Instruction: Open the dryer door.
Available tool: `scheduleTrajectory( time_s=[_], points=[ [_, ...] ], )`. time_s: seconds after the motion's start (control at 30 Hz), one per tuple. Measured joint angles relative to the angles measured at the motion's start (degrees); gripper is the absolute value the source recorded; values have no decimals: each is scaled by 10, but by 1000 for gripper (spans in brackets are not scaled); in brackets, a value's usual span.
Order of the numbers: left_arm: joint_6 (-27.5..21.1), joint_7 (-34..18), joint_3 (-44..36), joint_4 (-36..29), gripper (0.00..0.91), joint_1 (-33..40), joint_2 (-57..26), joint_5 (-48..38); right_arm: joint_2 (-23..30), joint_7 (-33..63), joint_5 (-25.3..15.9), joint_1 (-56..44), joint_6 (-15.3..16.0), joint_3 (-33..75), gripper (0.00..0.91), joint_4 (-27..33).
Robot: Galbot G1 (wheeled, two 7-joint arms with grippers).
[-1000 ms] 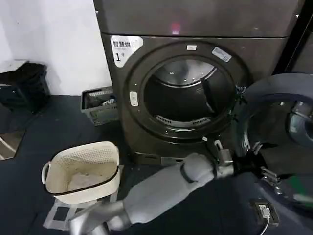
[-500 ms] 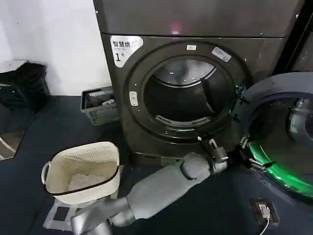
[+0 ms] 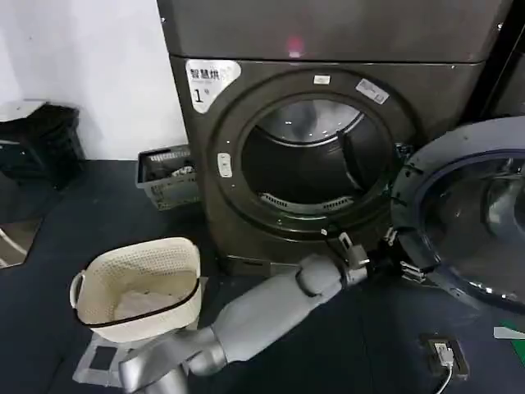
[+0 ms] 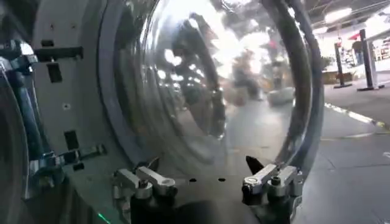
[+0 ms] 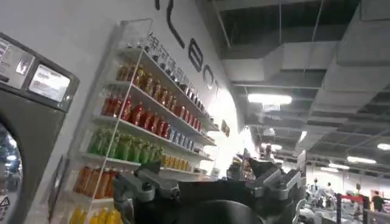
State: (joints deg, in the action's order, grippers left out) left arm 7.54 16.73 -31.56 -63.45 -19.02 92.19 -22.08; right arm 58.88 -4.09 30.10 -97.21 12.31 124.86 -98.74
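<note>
In the head view, the dark grey dryer [image 3: 328,123] with the white label "1" shows its round opening and the metal drum inside. The dryer door [image 3: 472,209] is swung fully open to the right of this opening, its wide ring around a dark glass centre, inner side facing the camera. The left end effector [image 3: 392,261] is at the lower rim of the door, just below and right of the opening; its smooth grey arm comes across the dark floor from the bottom. Left of the dryer stand a cream woven-look basket [image 3: 139,287] and a grey plastic crate [image 3: 168,176]. Compared with half a second ago, the wrist is drawn back a little toward the dryer, and the green glow on the door's lower rim is gone. In the left wrist view, the two metal fingers [image 4: 268,179] stand well apart with nothing between them, close before the shiny bulged glass of the door. In the right wrist view, the right end effector [image 5: 207,182] points up toward a ceiling and shelves of bottles [image 5: 140,122], spread wide, empty.
</note>
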Motion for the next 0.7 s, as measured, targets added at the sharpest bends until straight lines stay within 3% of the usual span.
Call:
scheduleTrajectory(
  time_s=[0.27,0.57,0.7],
  points=[
    [43,0,-1,-19,907,-8,0,-11,-1,-1,-1,4,-2,-3,907,1],
    [162,-28,9,-47,907,-21,0,-54,-2,-1,-1,3,-3,-4,907,-6],
    [189,-29,16,-70,907,-24,0,-91,-3,-1,-1,3,-3,-5,907,-6]
  ],
)
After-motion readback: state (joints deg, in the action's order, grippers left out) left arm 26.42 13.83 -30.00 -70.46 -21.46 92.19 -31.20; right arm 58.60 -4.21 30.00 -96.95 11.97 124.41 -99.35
